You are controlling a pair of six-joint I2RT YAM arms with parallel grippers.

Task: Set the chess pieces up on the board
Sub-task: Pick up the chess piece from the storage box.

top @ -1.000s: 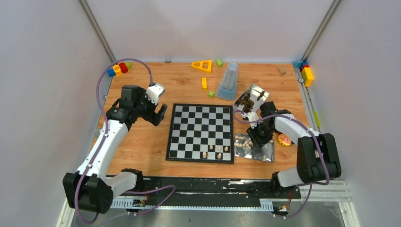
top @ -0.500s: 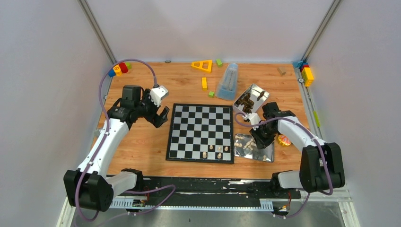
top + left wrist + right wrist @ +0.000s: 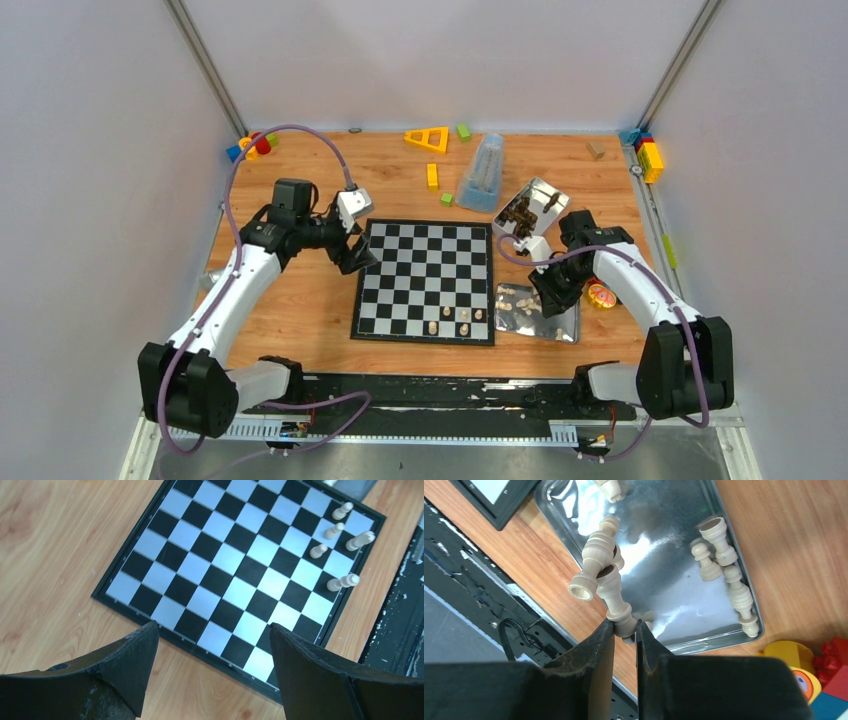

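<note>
**Operator:** Right fingers (image 3: pixel 600 647) first. What have they got?

**Spotter:** They are pinched nearly shut on the slim end of one pale chess piece (image 3: pixel 616 602), low in the middle of your right wrist view. Its wider end points away from them. A second piece (image 3: pixel 593 562) lies across it. You cannot tell from here whether it is riding along or resting in the tray behind.

**Operator:** And the left fingers (image 3: pixel 127 667)?

**Spotter:** Spread wide and holding nothing, they hover at the edge of the board (image 3: pixel 225 560), at the bottom of your left wrist view.

**Operator:** How will the piece handle?

**Spotter:** I'd judge it light, hard and smooth, like turned wood. Being round, it may swivel or pop out of your pinch. Holding the slim end leaves the base free to land first, but gives little to bite on. A hold lower, at the waist, would likely be steadier.

**Operator:** What about the containers?

**Spotter:** The shiny metal tray (image 3: pixel 674 600) holds at least four more pale pieces lying on their sides. In the top view it sits on the table (image 3: pixel 300 300), just right of the board's lower right corner. Above it, the second tin (image 3: pixel 548 195) holds dark pieces. Five pale chessmen (image 3: pixel 464 314) stand in the board's lower right area, and its other squares are bare.
</note>
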